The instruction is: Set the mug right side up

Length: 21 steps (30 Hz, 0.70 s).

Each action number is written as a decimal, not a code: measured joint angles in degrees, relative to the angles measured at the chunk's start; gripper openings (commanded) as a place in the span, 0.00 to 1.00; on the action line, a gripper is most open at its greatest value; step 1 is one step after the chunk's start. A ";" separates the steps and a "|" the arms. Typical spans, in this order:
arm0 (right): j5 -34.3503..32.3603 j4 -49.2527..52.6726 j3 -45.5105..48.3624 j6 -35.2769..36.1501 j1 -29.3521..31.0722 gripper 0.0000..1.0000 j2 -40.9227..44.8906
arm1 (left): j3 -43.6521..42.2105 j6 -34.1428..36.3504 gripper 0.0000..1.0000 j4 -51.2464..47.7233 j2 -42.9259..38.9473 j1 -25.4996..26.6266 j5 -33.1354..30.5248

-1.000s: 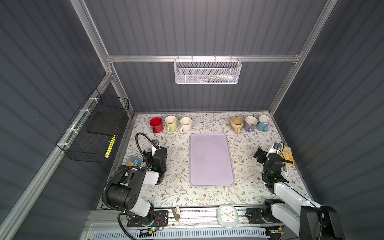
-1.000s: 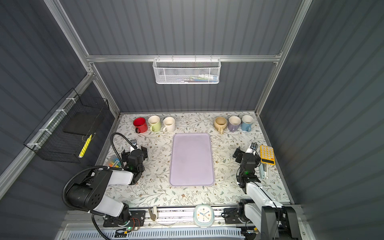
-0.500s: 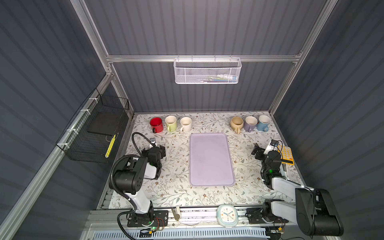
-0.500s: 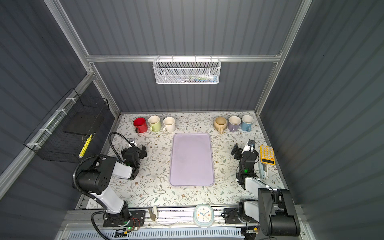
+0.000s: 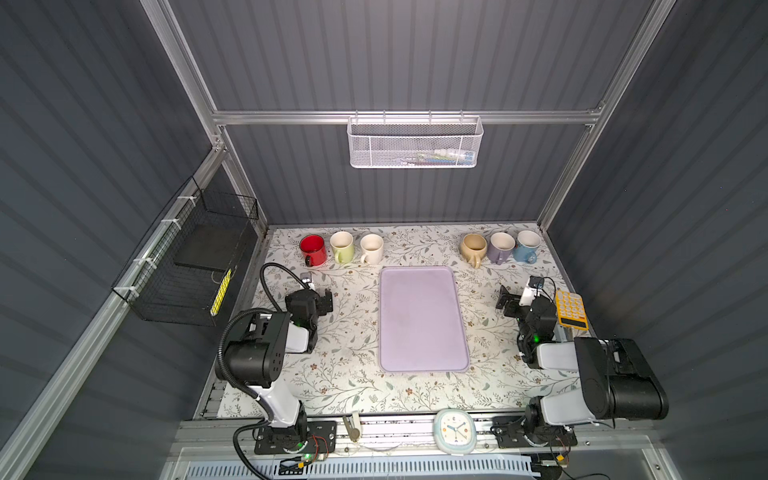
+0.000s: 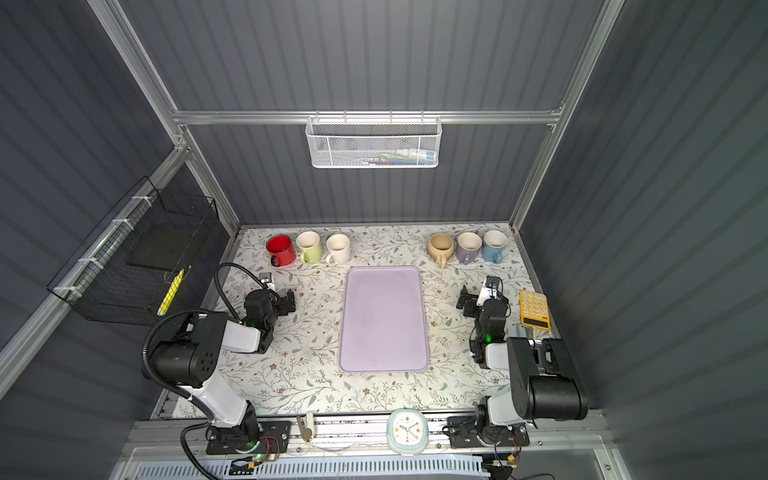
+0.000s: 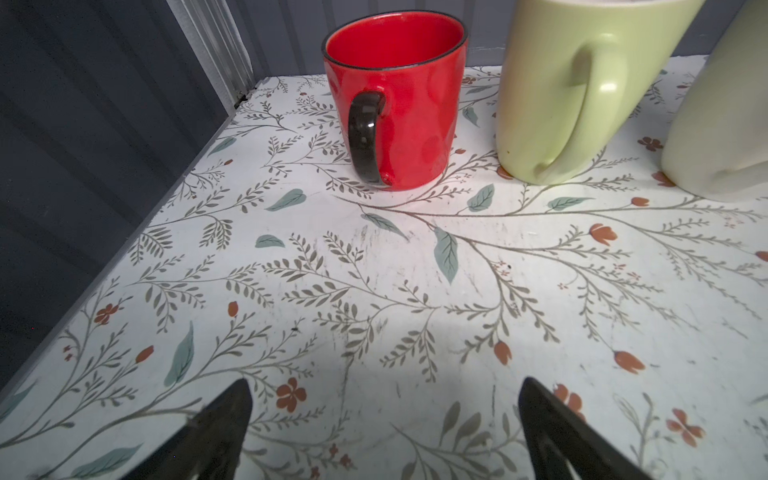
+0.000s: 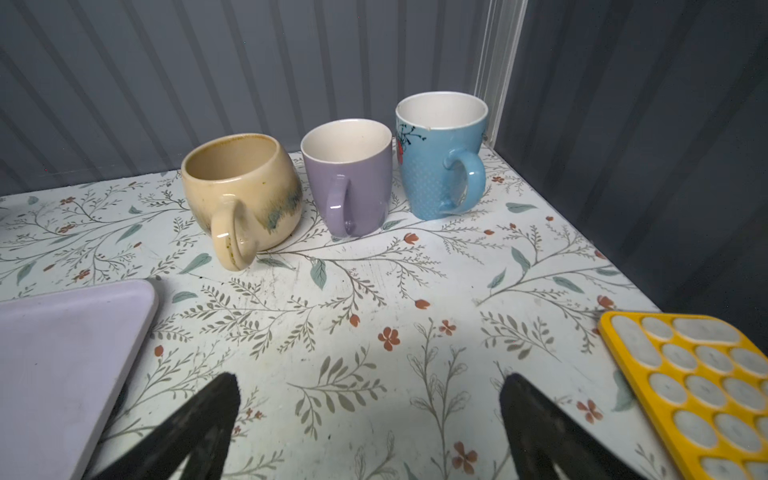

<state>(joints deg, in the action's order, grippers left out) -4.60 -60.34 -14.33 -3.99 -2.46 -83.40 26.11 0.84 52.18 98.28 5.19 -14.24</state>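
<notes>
Several mugs stand in a row along the back wall, every one mouth up. The red mug (image 5: 312, 248) (image 7: 395, 104), green mug (image 5: 342, 246) (image 7: 582, 83) and cream mug (image 5: 371, 248) are on the left. The tan mug (image 5: 473, 247) (image 8: 241, 191), purple mug (image 5: 500, 247) (image 8: 349, 178) and blue mug (image 5: 527, 246) (image 8: 440, 158) are on the right. My left gripper (image 5: 321, 299) (image 7: 384, 384) hangs open and empty over the table in front of the red mug. My right gripper (image 5: 509, 301) (image 8: 370, 380) is open and empty in front of the right trio.
A lavender tray (image 5: 419, 320) lies in the middle of the floral table. A yellow calculator (image 5: 571, 309) (image 8: 698, 386) lies beside my right gripper. A small clock (image 5: 455, 428) sits at the front rail. Wire baskets hang on the left wall (image 5: 187, 266) and back wall (image 5: 413, 143).
Both grippers have come down a little and shifted slightly toward the mugs. Both grippers stayed open and no mug moved.
</notes>
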 measured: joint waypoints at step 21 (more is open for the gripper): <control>1.51 -0.66 -0.72 0.22 -0.24 0.99 -0.15 | 0.15 0.00 1.00 -0.79 0.00 -0.04 0.68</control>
<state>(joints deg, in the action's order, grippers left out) -3.09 -60.99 -15.05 -3.77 -2.70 -83.55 26.26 0.84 51.40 98.28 5.15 -13.56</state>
